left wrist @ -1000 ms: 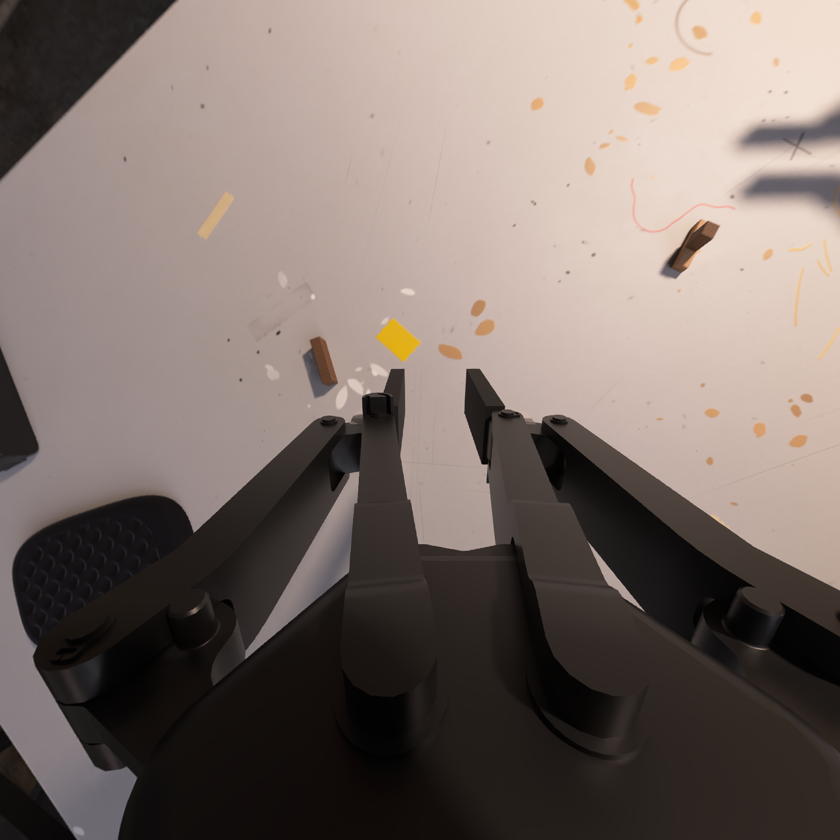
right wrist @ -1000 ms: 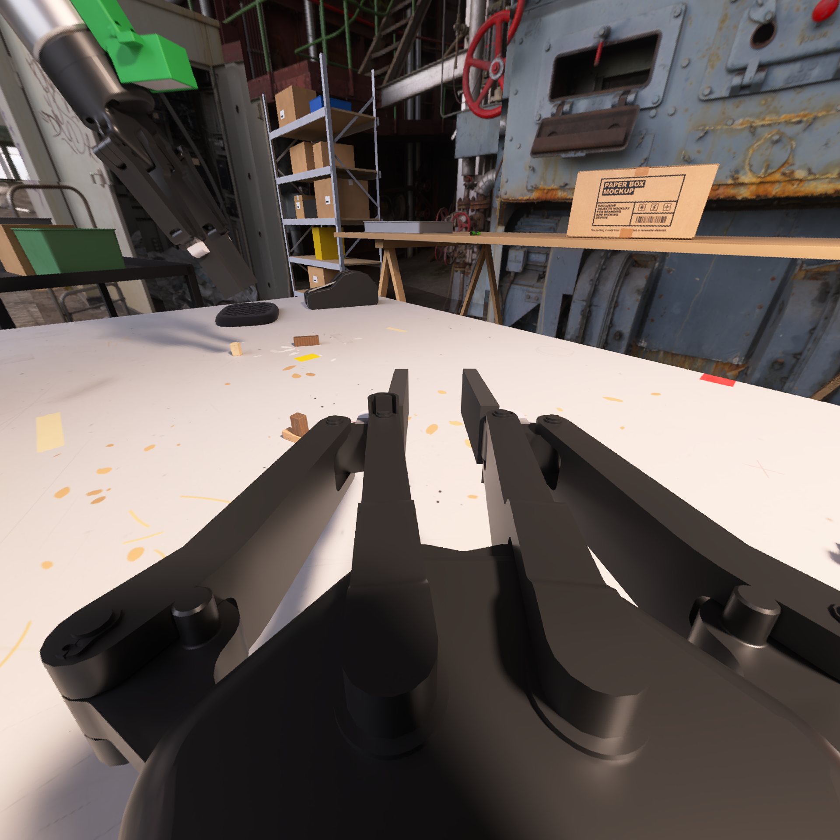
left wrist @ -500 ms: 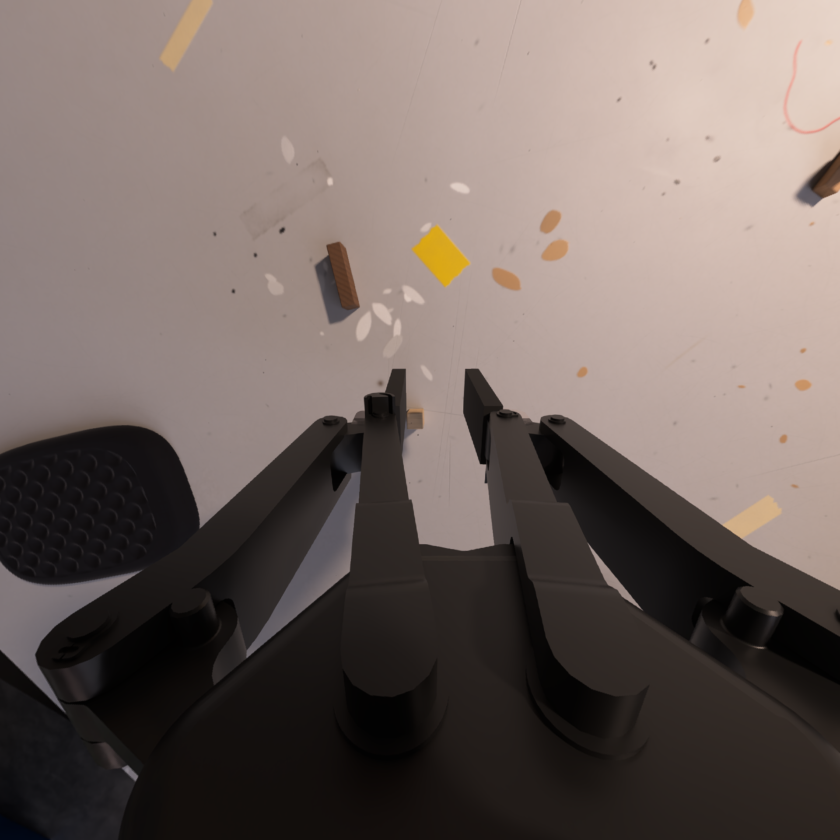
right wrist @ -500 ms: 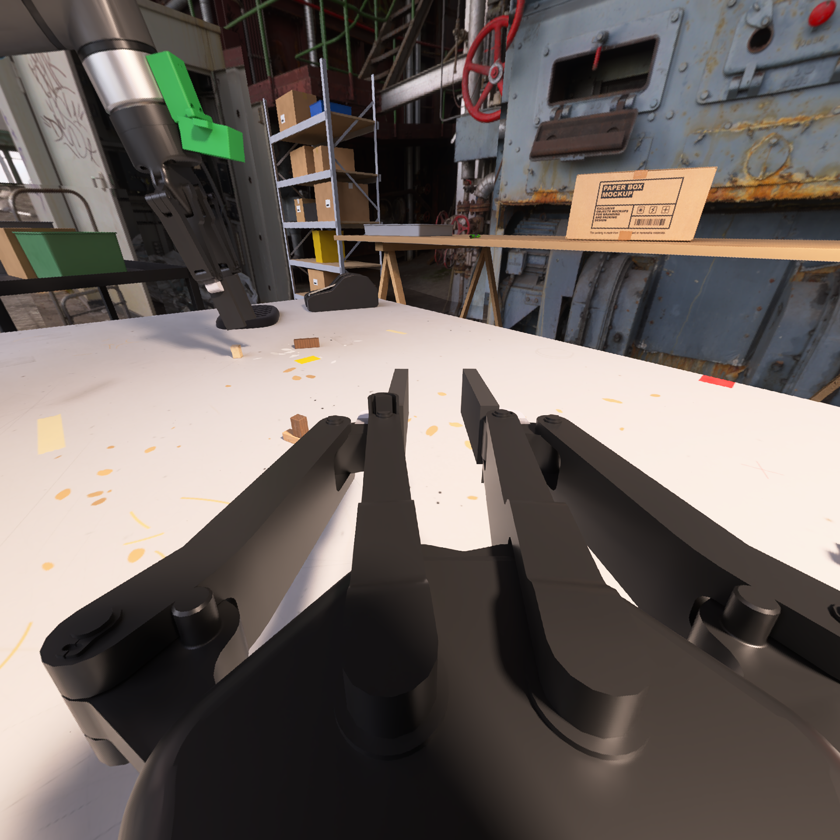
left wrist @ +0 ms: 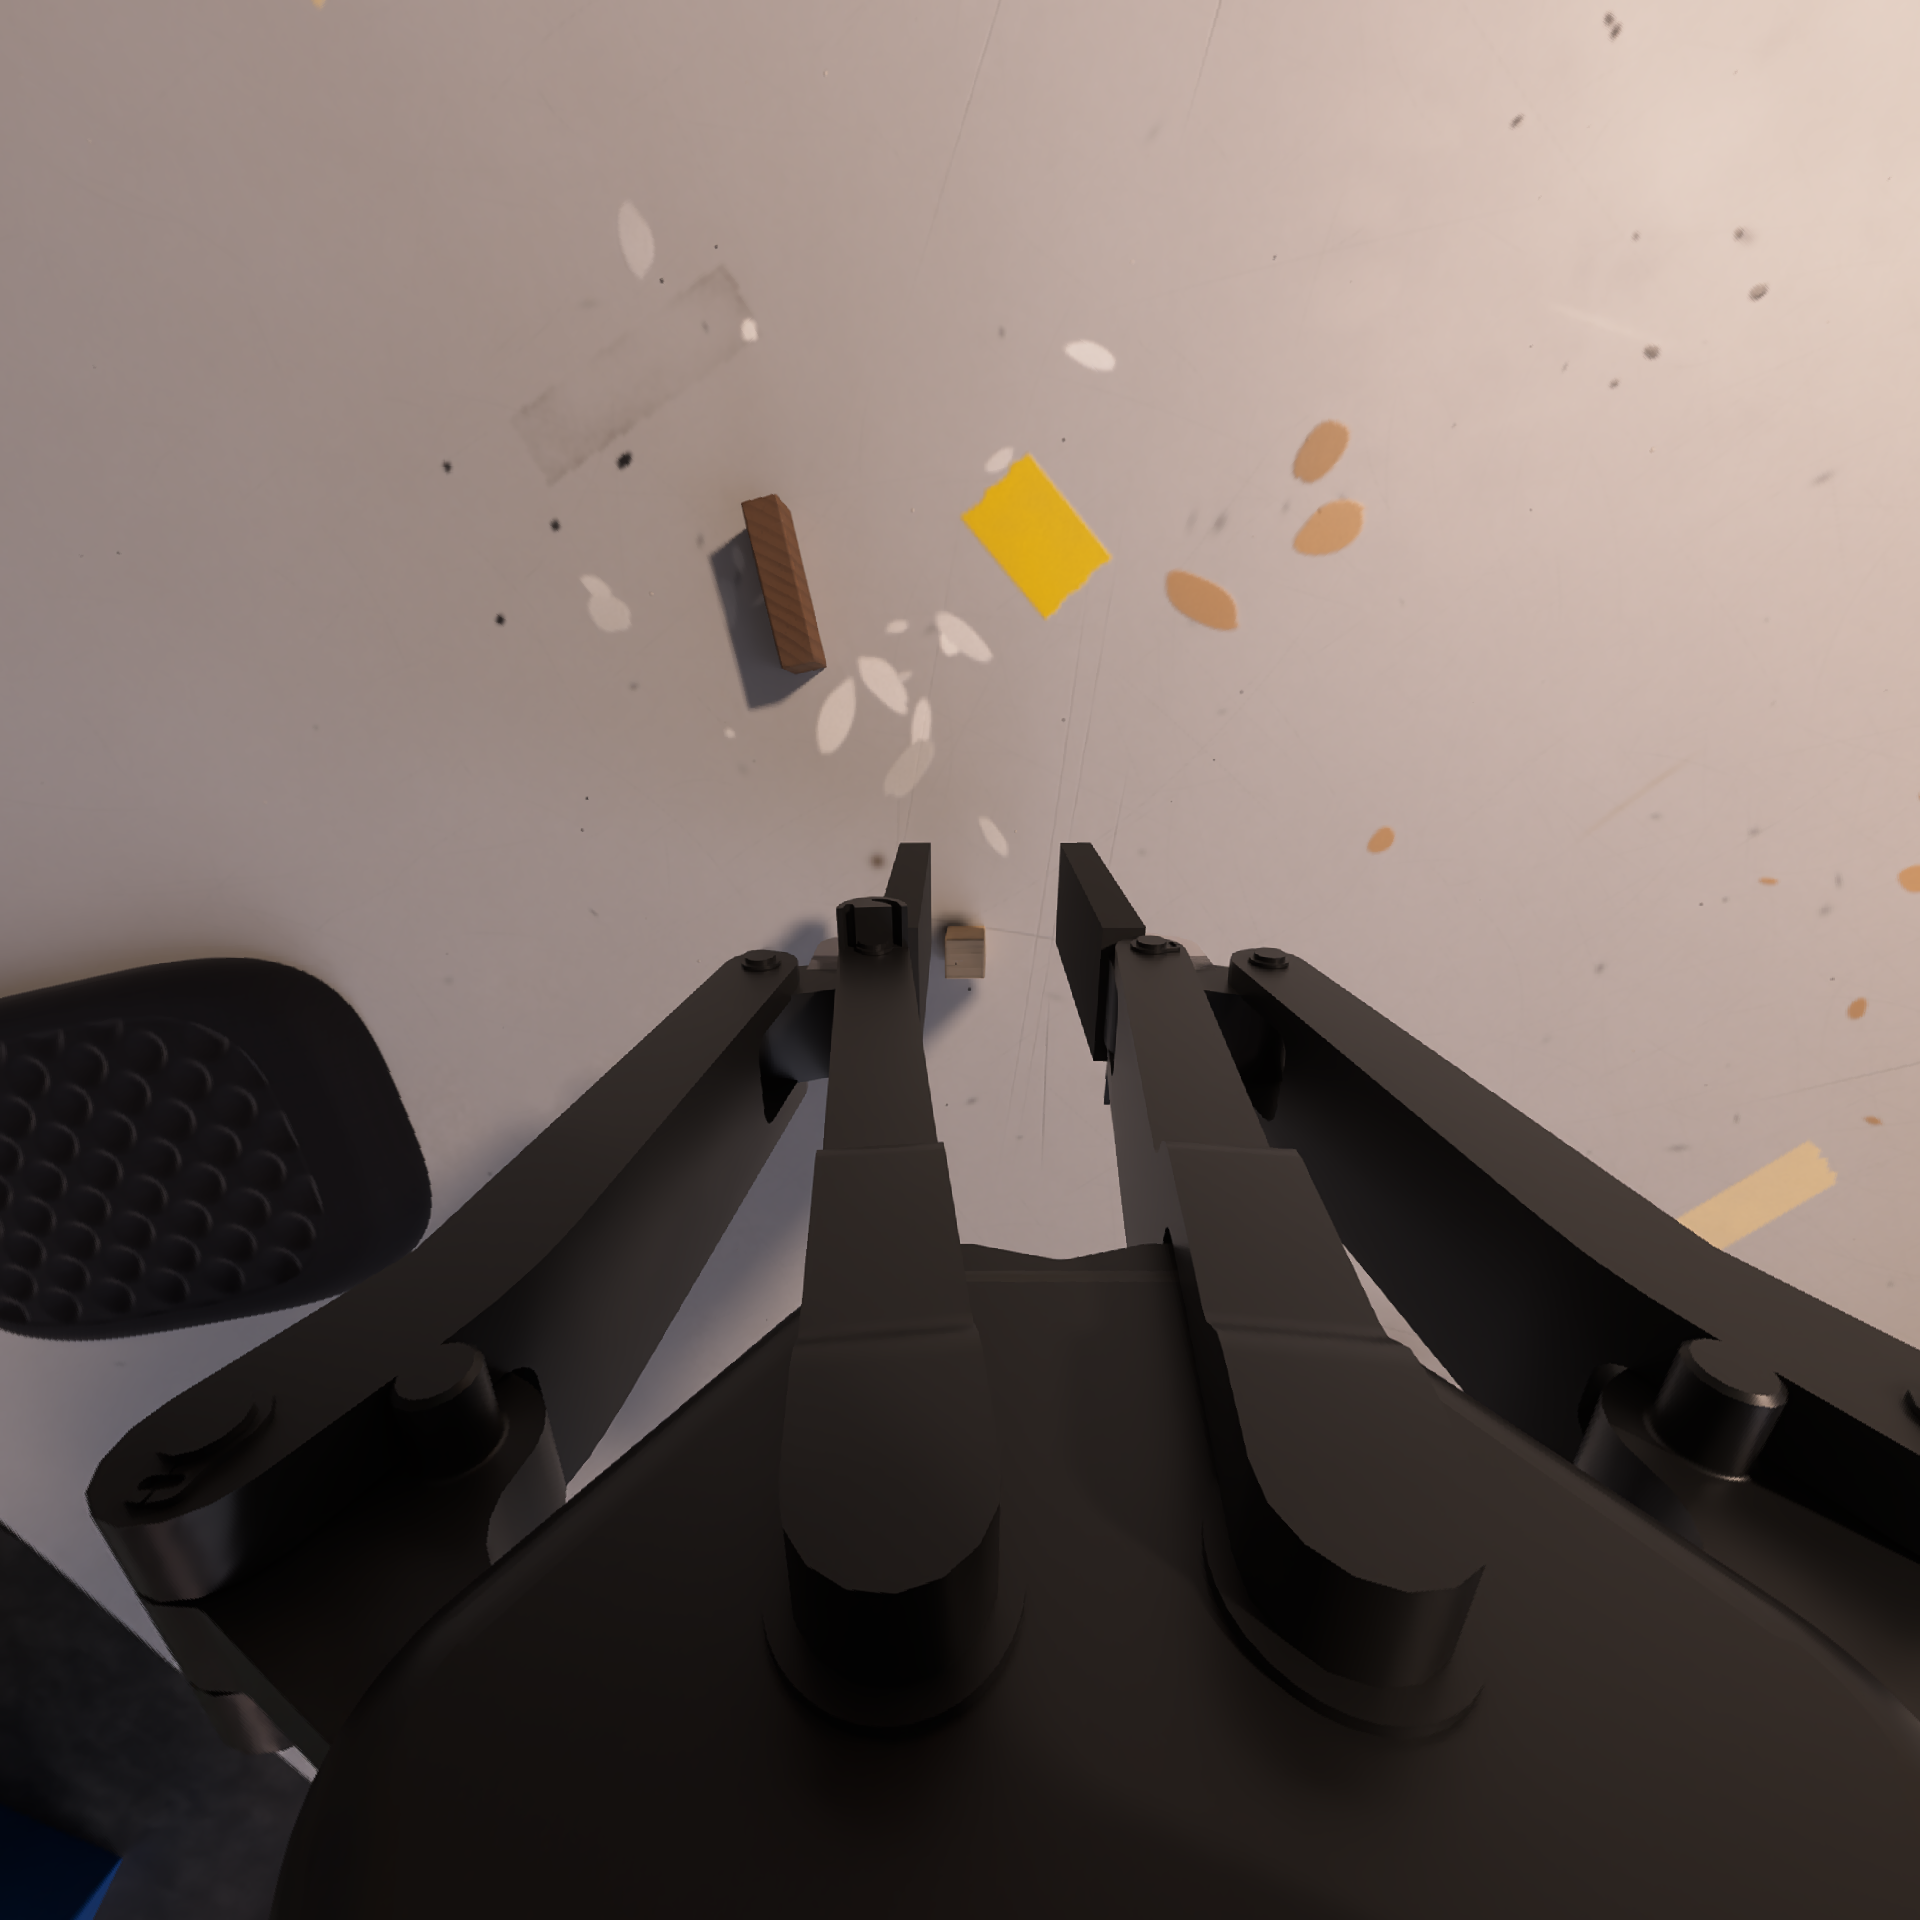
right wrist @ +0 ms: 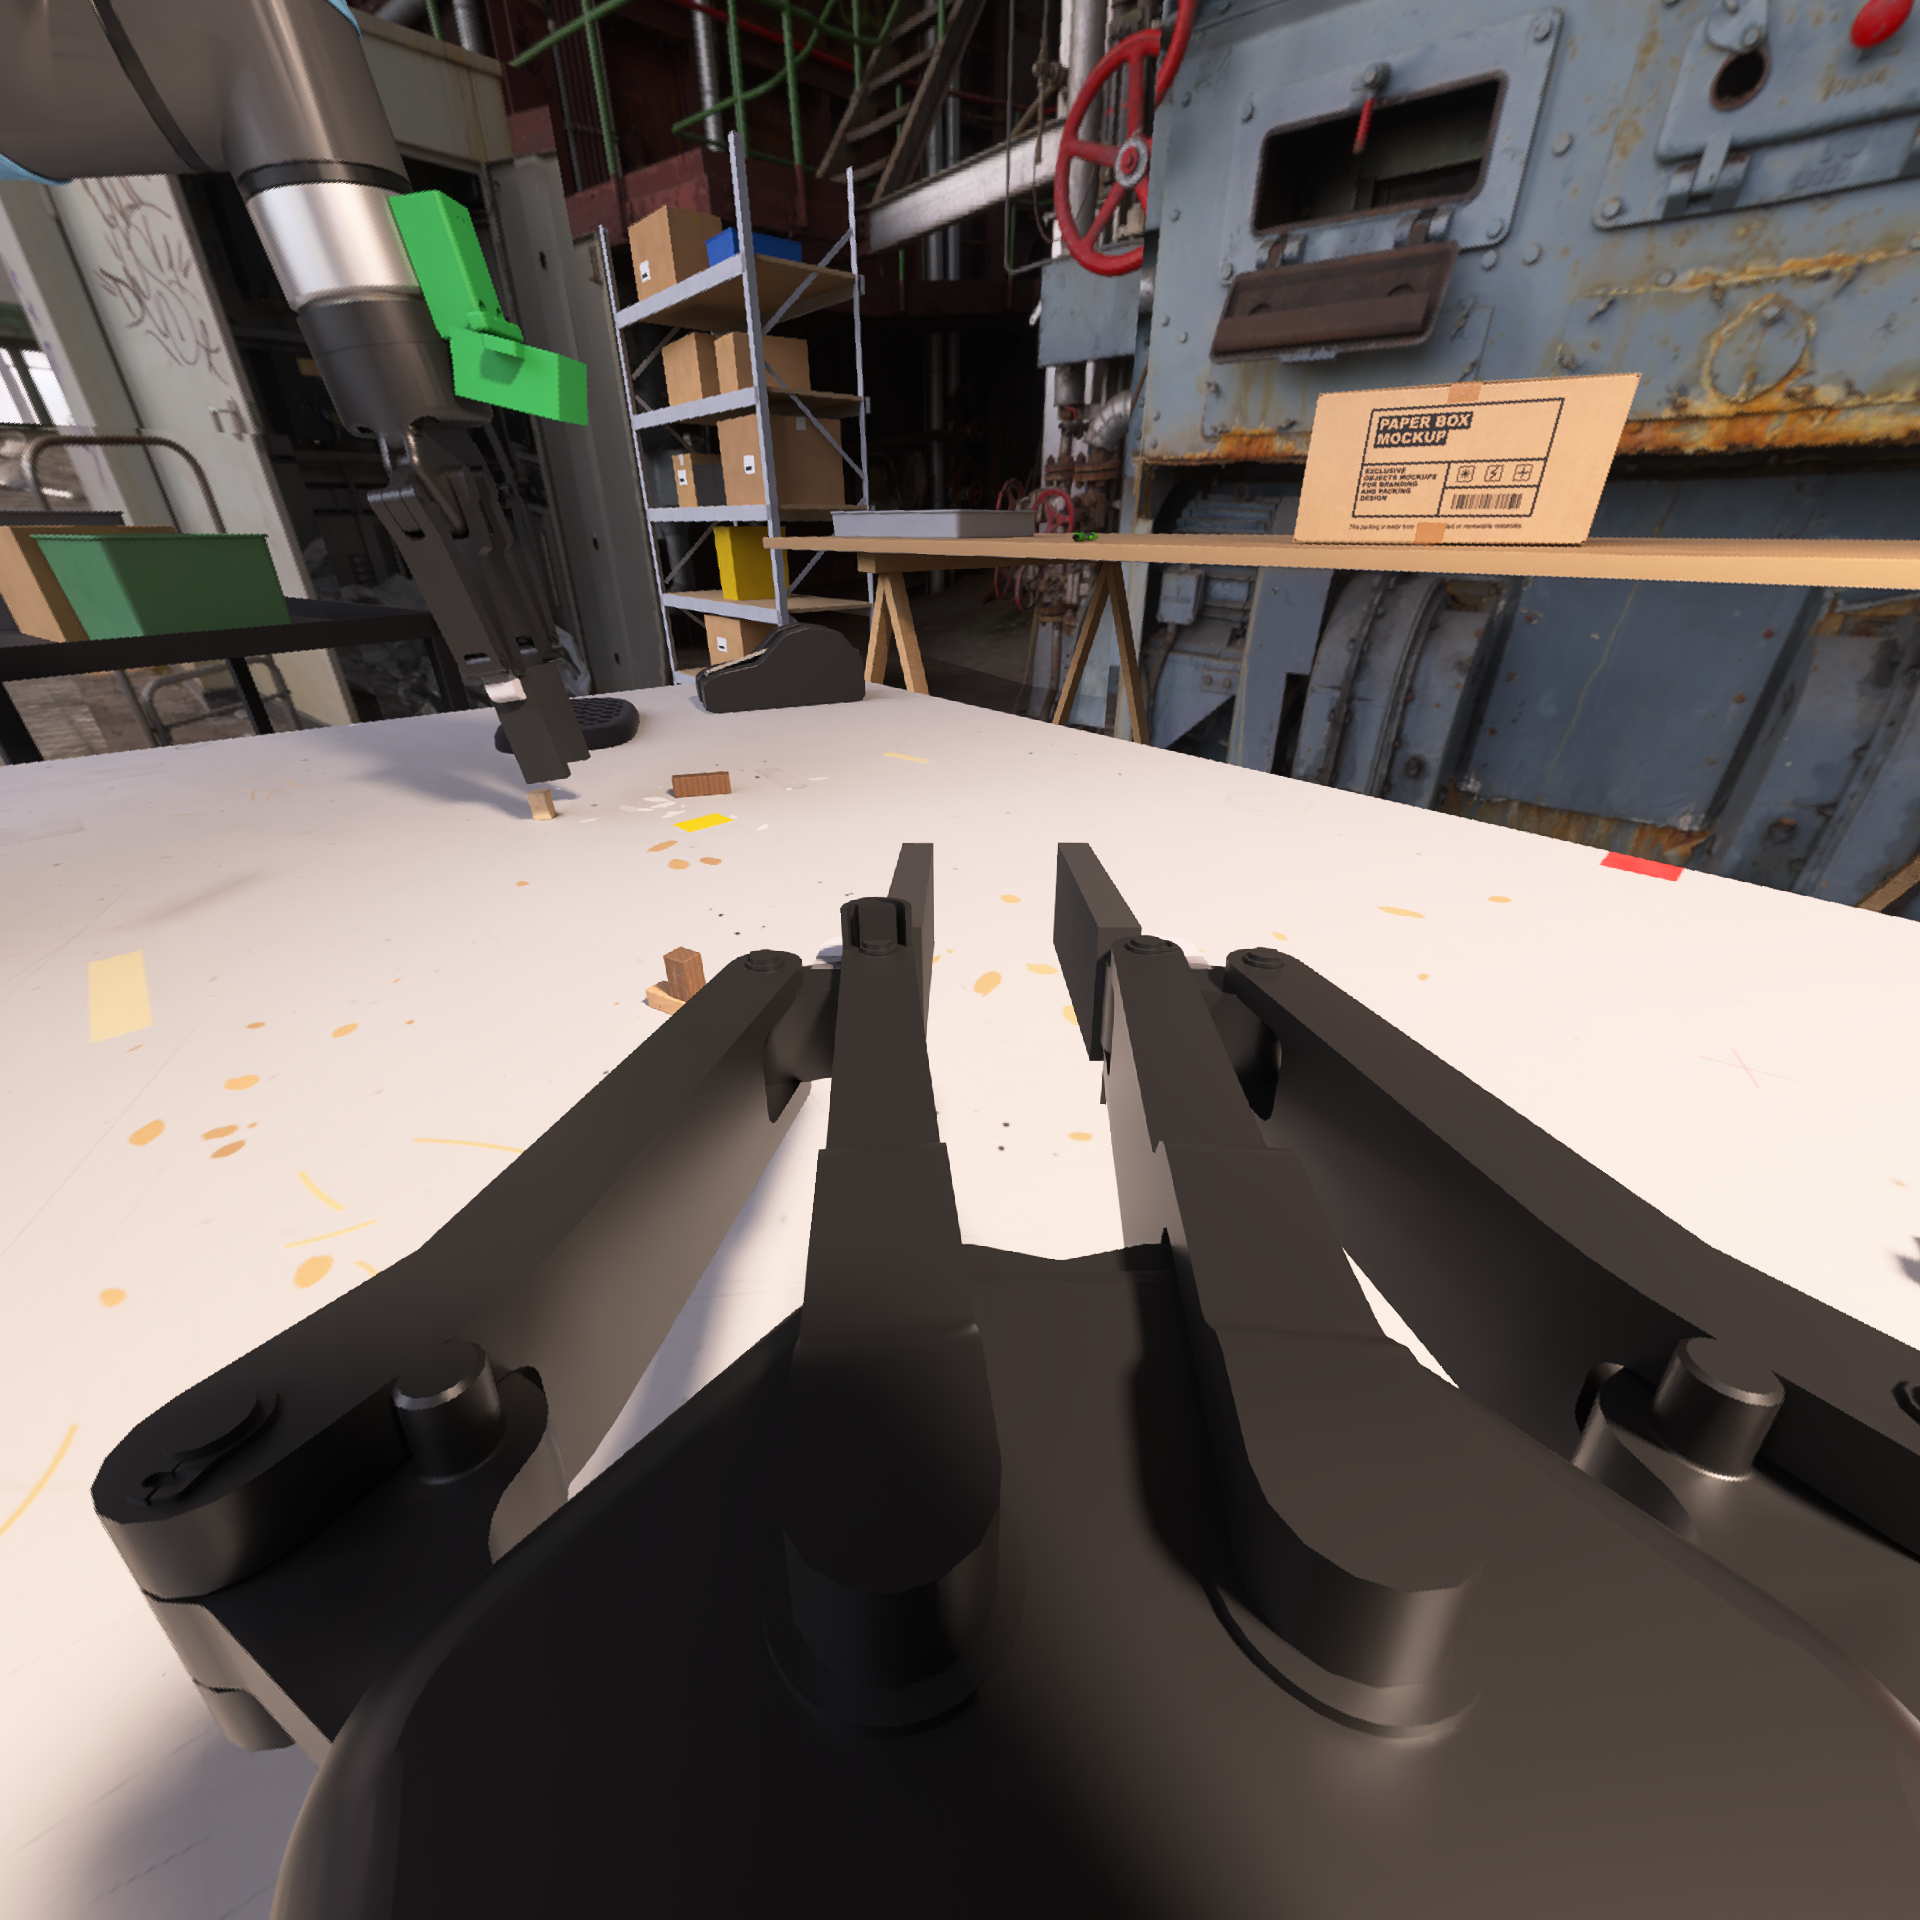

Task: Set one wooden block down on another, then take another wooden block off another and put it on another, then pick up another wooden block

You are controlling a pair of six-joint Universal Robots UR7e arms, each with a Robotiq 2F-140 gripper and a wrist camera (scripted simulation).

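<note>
A small pale wooden block (left wrist: pixel 965 951) lies on the white table (left wrist: pixel 1351 312), just below my open left gripper (left wrist: pixel 992 883), close to its left finger. It also shows in the right wrist view (right wrist: pixel 541 804), with the left gripper (right wrist: pixel 545 764) right above it. A dark brown wooden block (left wrist: pixel 783 597) lies ahead to the left; it also shows in the right wrist view (right wrist: pixel 701 783). A brown block stands on a pale one (right wrist: pixel 677 980) left of my right gripper (right wrist: pixel 992 883), which is open, empty and above the table.
A black dimpled pad (left wrist: pixel 156 1153) lies at the left. A yellow patch (left wrist: pixel 1035 549), tape strips (left wrist: pixel 1756 1195) and paint flecks mark the table. A black tape dispenser (right wrist: pixel 779 670) sits at the table's far edge. Shelves and a trestle bench stand beyond.
My left gripper has come down and moved toward the small pale block, which now lies between its fingertips. The right gripper has not moved.
</note>
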